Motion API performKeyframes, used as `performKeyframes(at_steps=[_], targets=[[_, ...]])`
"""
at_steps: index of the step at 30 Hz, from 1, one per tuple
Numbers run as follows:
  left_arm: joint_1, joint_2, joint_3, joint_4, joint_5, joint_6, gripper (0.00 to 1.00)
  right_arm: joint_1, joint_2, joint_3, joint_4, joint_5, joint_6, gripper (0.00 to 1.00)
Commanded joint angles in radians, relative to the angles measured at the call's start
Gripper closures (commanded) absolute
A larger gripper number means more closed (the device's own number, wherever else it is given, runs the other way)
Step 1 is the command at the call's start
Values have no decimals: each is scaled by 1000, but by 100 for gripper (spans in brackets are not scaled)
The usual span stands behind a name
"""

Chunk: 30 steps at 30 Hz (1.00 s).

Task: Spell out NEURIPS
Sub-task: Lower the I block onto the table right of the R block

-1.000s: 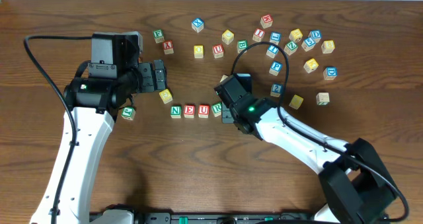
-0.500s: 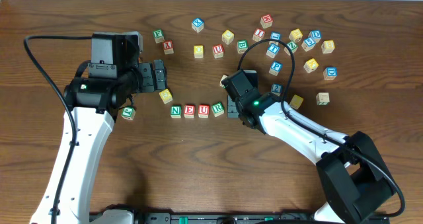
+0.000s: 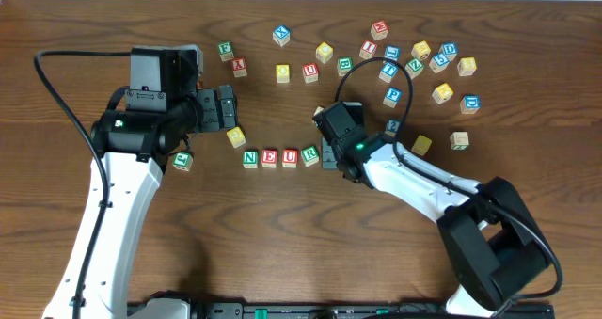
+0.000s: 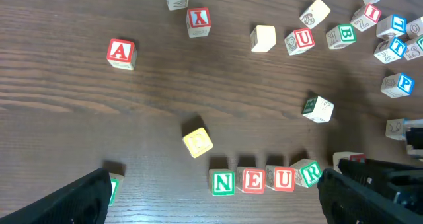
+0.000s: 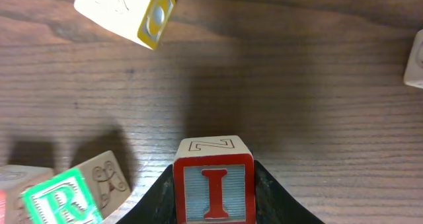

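Between the right gripper's point(image 5: 215, 201) fingers, the red I cube point(image 5: 213, 184) is clamped square, the green R cube point(image 5: 63, 199) close on the gripper's left (slightly skewed). Best to set I down flush beside R, then release gently. The left gripper point(image 3: 224, 108) hangs wide open.

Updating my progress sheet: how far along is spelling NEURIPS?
Done: N, E, U and R stand in a row, the R tilted. In hand: the right pincer grips the red I cube beside the R. To do: a blue P lies among the scattered cubes; the S I cannot pick out.
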<state>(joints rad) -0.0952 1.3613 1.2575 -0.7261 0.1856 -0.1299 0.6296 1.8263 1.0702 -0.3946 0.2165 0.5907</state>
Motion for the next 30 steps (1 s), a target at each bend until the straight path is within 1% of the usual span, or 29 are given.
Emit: performKeyframes(at_steps=[1, 30], targets=[[2, -9, 23, 1, 6, 6, 2, -7, 8, -2, 9, 8, -13, 72], [2, -9, 23, 0, 6, 6, 2, 1, 8, -2, 36, -37, -31, 73]])
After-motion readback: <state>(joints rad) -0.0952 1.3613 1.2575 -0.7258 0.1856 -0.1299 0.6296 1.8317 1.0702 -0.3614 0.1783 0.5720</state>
